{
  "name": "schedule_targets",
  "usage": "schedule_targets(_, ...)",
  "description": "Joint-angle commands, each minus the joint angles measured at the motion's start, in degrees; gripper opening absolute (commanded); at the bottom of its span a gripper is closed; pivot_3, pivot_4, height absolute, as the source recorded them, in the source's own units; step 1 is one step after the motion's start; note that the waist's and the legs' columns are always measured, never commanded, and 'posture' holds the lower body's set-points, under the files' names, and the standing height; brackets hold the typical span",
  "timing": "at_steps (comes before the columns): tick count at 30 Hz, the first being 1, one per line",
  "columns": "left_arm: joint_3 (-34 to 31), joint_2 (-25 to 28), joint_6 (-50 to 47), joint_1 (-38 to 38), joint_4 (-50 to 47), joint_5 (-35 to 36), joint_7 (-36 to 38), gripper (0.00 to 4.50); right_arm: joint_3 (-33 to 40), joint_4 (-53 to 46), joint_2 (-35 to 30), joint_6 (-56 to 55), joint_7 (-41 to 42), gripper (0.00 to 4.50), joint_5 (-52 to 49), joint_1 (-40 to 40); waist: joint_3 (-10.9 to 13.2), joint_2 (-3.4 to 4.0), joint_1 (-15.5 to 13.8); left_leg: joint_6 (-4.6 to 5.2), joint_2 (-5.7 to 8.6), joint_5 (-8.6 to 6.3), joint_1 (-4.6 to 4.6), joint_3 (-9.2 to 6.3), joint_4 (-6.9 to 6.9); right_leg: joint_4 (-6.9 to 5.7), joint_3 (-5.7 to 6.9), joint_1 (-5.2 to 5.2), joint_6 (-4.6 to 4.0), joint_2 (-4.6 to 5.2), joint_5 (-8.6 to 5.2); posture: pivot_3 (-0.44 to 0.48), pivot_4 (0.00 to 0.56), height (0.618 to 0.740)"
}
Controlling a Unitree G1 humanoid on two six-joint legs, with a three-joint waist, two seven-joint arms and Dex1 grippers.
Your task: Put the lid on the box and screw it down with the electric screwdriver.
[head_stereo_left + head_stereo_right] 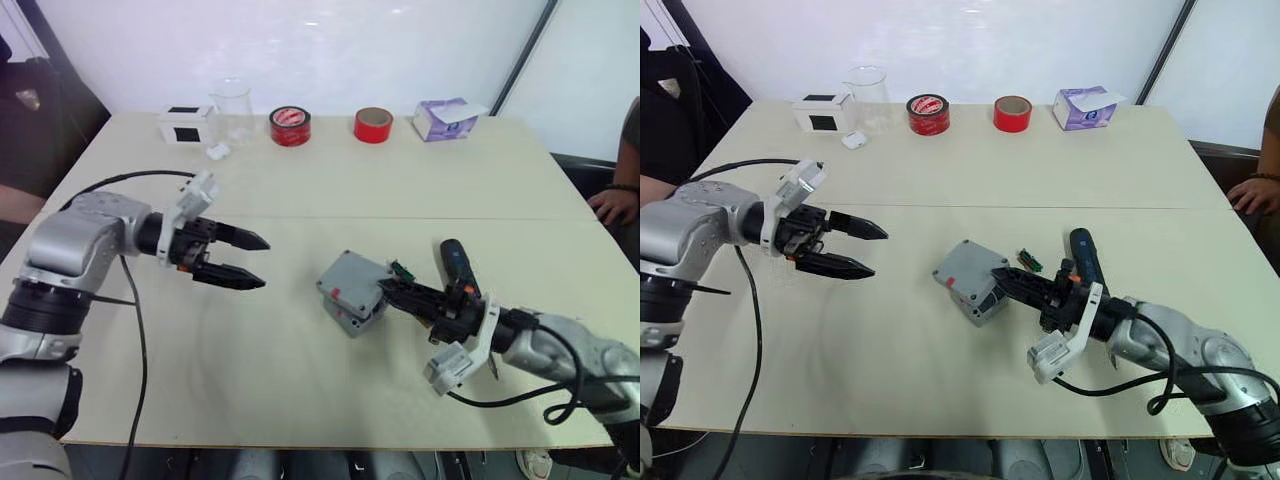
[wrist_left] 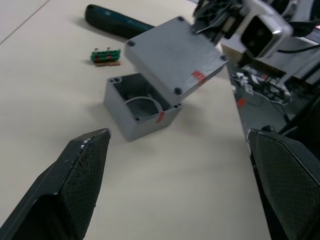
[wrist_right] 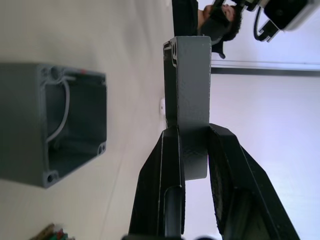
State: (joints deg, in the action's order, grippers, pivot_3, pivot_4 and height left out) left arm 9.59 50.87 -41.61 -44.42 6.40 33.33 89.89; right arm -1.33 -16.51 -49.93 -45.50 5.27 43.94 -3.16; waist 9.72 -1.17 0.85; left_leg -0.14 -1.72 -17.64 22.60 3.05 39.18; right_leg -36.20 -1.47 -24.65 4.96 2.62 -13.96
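1. I can read no writing on anything.
2. My right gripper (image 3: 192,150) pinches the lid (image 2: 175,60), tilted above the box (image 2: 137,107).
3. My left gripper (image 1: 235,260) is spread.
4. The left wrist view shows white wire inside the box.

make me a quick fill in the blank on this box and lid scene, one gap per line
1. The lid is pinched on its edge by the ____ gripper.
2. The box sits on the table with its top ____.
3. The left gripper hovers with its fingers ____.
4. The electric screwdriver lies on the ____.

Missing words: right; open; open; table
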Motion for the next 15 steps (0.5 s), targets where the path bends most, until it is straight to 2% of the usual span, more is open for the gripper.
schedule_targets(1, 0.1, -0.4, 1.4, -3.2, 1.1, -1.5, 1.8, 4.49, 1.1, -0.6, 3.8, 0.8, -7.6, 0.18, 9.1, 1.8, 0.0, -0.01, -0.1, 0.0, 0.0, 0.0, 0.0, -0.02, 0.0, 0.0, 0.0, 0.0, 0.0, -0.02, 0.0, 0.0, 0.15, 0.74)
schedule_targets(7, -0.3, -0.8, 1.2, -3.0, 0.1, -2.0, 1.5, 4.49, -2.2, 2.5, 7.7, 4.6, -11.7, 0.18, 16.6, 2.5, 0.0, -0.02, 0.0, -0.01, 0.01, 0.0, -0.02, 0.0, 0.01, -0.04, -0.04, 0.01, -0.01, 0.02, 0.0, 0.0, 0.15, 0.74)
schedule_targets(15, -0.9, -0.8, 0.9, -2.5, -0.7, -2.2, 0.3, 4.49, -5.3, 5.5, 8.5, 7.0, -14.9, 0.18, 19.2, 3.3, 0.0, -0.02, 0.0, 0.0, 0.0, 0.0, -0.03, -0.01, 0.01, -0.05, -0.04, 0.01, -0.01, 0.01, -0.01, 0.0, 0.15, 0.74)
